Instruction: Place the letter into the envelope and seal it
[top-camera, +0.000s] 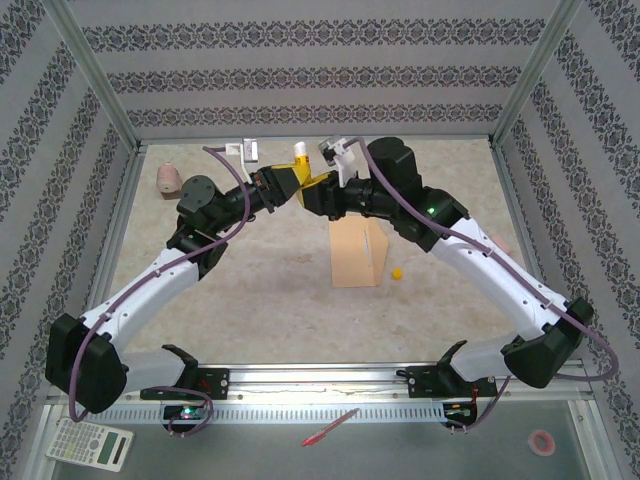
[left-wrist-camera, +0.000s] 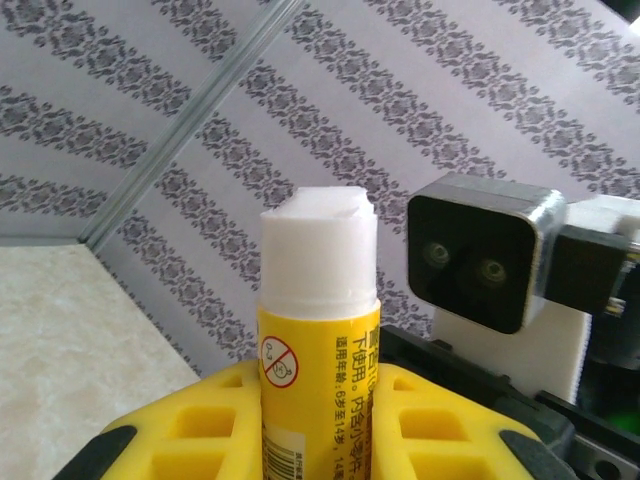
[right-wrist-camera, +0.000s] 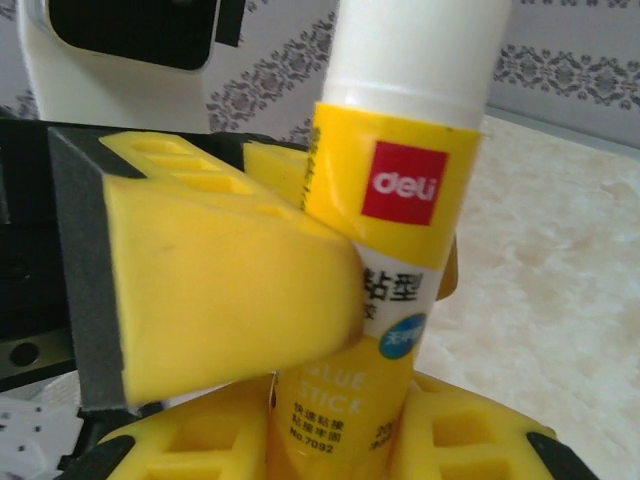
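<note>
The envelope (top-camera: 357, 255) lies on the bench (top-camera: 260, 290), just nearer the arm bases than the two end effectors; they meet above its far end and hide that edge, and neither touches it. Its long axis runs from near to far, hardly tilted; a paler strip runs along its right side, and which end carries the flap cannot be told. A small yellow piece (top-camera: 397, 272) sits just beside its near right corner.

The left end effector (top-camera: 288, 186) is narrow, clamped on a glue stick (top-camera: 300, 153). The right end effector (top-camera: 318, 192) faces it from the other side, also drawn narrow.

The top view gives the envelope's place and heading; the wrist views give the grip. From the left wrist, the glue stick (left-wrist-camera: 318, 380) stands upright between yellow fingers (left-wrist-camera: 200, 425), its white end uppermost and notched at the top; the right arm's camera housing (left-wrist-camera: 480, 255) sits just behind it. From the right wrist, the right end effector's fingers (right-wrist-camera: 470, 435) sit close against both sides of the glue stick's (right-wrist-camera: 400, 250) lower part with no gap visible; one finger (right-wrist-camera: 230, 290) of the left end effector comes in from the left, against the label.
</note>
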